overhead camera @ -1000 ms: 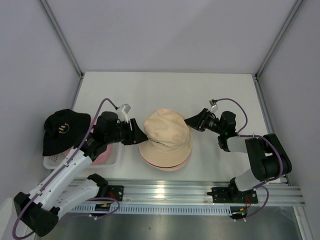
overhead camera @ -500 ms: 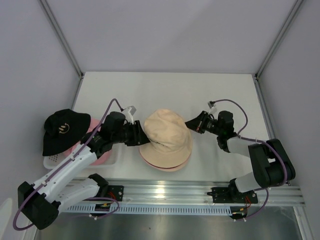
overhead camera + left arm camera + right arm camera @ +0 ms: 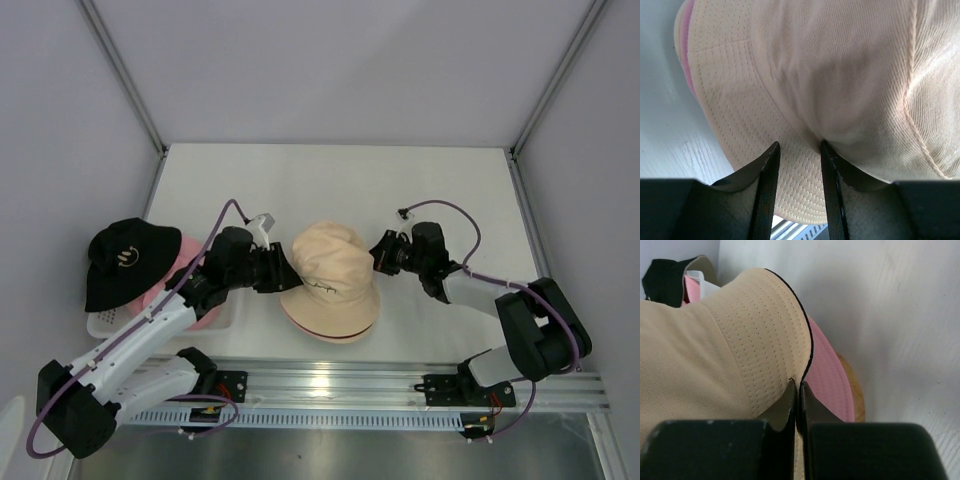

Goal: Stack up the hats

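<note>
A cream-beige hat (image 3: 330, 275) sits on top of a pink hat (image 3: 335, 336), whose brim shows under it. My left gripper (image 3: 281, 270) is at the cream hat's left side. In the left wrist view (image 3: 799, 143) its jaws stand apart, tips against the fold between crown and brim (image 3: 850, 75). My right gripper (image 3: 379, 256) is shut on the cream brim's right edge (image 3: 765, 340), with the pink brim (image 3: 827, 385) just beside it. A black hat (image 3: 125, 262) with a white logo lies at the left, over another pink hat (image 3: 195, 300).
Another hat's tan brim shows under the pink brim. A white basket (image 3: 105, 322) holds the black and pink hats at the left edge. Grey walls enclose the white table (image 3: 330, 180). A metal rail (image 3: 400, 385) runs along the near edge.
Both grippers have moved in toward the middle. The cream hat has dropped lower and now looks smaller and more bunched over the pink hat.
</note>
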`<state>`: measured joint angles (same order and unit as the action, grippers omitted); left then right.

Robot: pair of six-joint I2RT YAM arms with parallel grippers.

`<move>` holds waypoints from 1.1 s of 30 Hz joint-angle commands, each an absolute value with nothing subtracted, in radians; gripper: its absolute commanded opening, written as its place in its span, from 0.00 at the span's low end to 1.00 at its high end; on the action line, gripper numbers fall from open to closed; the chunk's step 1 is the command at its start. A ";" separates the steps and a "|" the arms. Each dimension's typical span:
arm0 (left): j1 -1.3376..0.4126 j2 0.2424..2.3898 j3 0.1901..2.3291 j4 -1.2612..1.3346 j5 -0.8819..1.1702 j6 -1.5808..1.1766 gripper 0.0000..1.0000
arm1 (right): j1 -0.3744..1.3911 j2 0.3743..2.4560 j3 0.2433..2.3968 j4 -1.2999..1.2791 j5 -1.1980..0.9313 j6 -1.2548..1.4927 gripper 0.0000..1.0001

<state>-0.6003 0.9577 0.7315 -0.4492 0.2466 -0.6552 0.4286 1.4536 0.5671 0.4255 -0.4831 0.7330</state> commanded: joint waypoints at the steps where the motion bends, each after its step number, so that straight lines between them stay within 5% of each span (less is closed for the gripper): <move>1: -0.617 0.999 0.670 -0.563 0.164 -0.618 0.40 | 0.457 1.482 0.561 0.183 -0.348 0.643 0.00; 10: -0.617 0.927 0.652 -0.571 0.138 -0.601 0.41 | 0.457 1.382 0.580 0.095 -0.322 0.637 0.01; 13: -0.615 0.888 0.684 -0.600 0.127 -0.583 0.41 | 0.459 1.321 0.615 0.039 -0.308 0.614 0.10; 14: -0.617 0.876 0.693 -0.623 0.123 -0.580 0.42 | 0.459 1.304 0.624 0.023 -0.298 0.606 0.17; 15: -0.615 0.865 0.704 -0.636 0.120 -0.569 0.44 | 0.459 1.287 0.644 -0.007 -0.292 0.586 0.37; 17: -0.617 0.821 0.768 -0.681 0.072 -0.554 0.55 | 0.457 1.238 0.673 -0.072 -0.258 0.566 0.60; 18: -0.617 0.802 0.790 -0.740 0.049 -0.536 0.62 | 0.457 1.223 0.692 -0.131 -0.244 0.554 0.77; 19: -0.617 0.787 0.861 -0.777 0.022 -0.528 0.79 | 0.457 1.194 0.730 -0.164 -0.229 0.525 0.84; 21: -0.614 0.735 0.912 -0.895 -0.102 -0.511 0.92 | 0.453 1.166 0.776 -0.248 -0.195 0.488 0.99; 23: -0.612 0.701 1.020 -0.968 -0.232 -0.509 0.99 | 0.437 1.128 0.851 -0.328 -0.141 0.439 1.00; 29: -0.514 0.637 1.189 -1.181 -0.546 -0.607 0.99 | 0.290 1.033 1.012 -0.448 -0.127 0.379 1.00; 33: -0.208 0.640 1.137 -1.125 -0.604 -0.513 0.99 | 0.252 0.980 1.060 -0.474 -0.138 0.359 0.99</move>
